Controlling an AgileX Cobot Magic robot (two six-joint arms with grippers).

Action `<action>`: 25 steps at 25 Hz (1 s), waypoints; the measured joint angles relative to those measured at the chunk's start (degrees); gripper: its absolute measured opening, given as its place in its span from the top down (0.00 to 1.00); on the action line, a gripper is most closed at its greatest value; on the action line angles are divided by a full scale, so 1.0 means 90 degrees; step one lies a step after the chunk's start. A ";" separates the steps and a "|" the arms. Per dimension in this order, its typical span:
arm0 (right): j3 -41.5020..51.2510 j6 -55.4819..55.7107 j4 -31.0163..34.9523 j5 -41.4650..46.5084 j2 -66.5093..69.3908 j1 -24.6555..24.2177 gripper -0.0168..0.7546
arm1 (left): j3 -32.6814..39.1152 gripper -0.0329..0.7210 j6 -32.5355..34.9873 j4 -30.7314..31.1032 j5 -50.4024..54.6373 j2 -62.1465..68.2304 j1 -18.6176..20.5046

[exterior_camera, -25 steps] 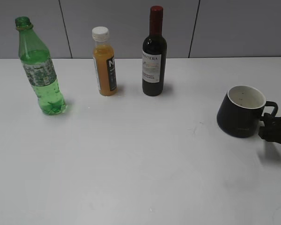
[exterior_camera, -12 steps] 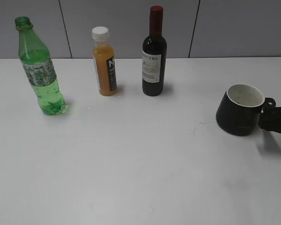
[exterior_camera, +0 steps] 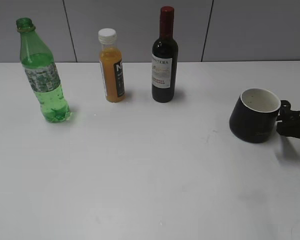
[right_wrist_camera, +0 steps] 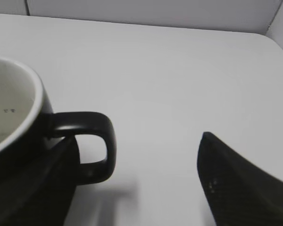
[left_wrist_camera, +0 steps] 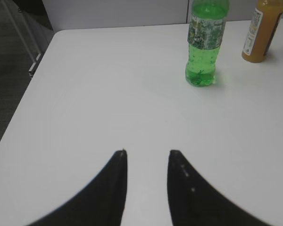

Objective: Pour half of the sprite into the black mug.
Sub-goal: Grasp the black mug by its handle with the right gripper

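Observation:
The sprite point(exterior_camera: 42, 75), a tall green bottle with a green cap, stands at the far left of the white table; it also shows in the left wrist view point(left_wrist_camera: 205, 47). My left gripper point(left_wrist_camera: 147, 151) is open and empty, well short of the sprite, and is out of the exterior view. The black mug point(exterior_camera: 252, 120) sits tilted at the right, white inside showing. In the right wrist view the black mug point(right_wrist_camera: 19, 141) fills the left side. My right gripper point(right_wrist_camera: 137, 137) is open wide: its left finger lies at the handle loop and its right finger is far off. It enters the exterior view from the right edge point(exterior_camera: 292, 125).
An orange juice bottle point(exterior_camera: 111, 67) with a white cap and a dark wine bottle point(exterior_camera: 164, 60) stand at the back middle. The juice bottle also shows right of the sprite point(left_wrist_camera: 260, 33). The table's left edge point(left_wrist_camera: 35, 70) drops to a dark floor.
The mug has shifted slightly up and left and tilted a bit more, with my right gripper moving along at its handle. The bottles have not moved.

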 joint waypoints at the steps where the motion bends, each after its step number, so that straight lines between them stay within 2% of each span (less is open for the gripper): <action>1: -0.0039 0.0015 -0.0181 0.0000 0.0035 -0.0105 0.21 | 0.0000 0.65 0.0000 0.0000 0.0000 0.0000 0.0000; 5: -0.0180 0.0175 -0.0848 0.0000 0.0185 -0.0457 0.21 | 0.0000 0.65 0.0000 0.0000 0.0000 0.0000 0.0000; 9: -0.0482 0.0343 -0.1354 -0.0007 0.0456 -0.0586 0.21 | 0.0000 0.65 0.0000 0.0000 0.0000 0.0000 0.0000; 18: -0.1030 0.0515 -0.1799 -0.0007 0.0848 -0.0689 0.21 | 0.0000 0.65 0.0000 0.0000 0.0000 0.0000 0.0000; 25: -0.1433 0.0777 -0.2759 0.0012 0.1019 -0.1038 0.25 | 0.0000 0.65 0.0000 0.0000 0.0000 0.0000 0.0000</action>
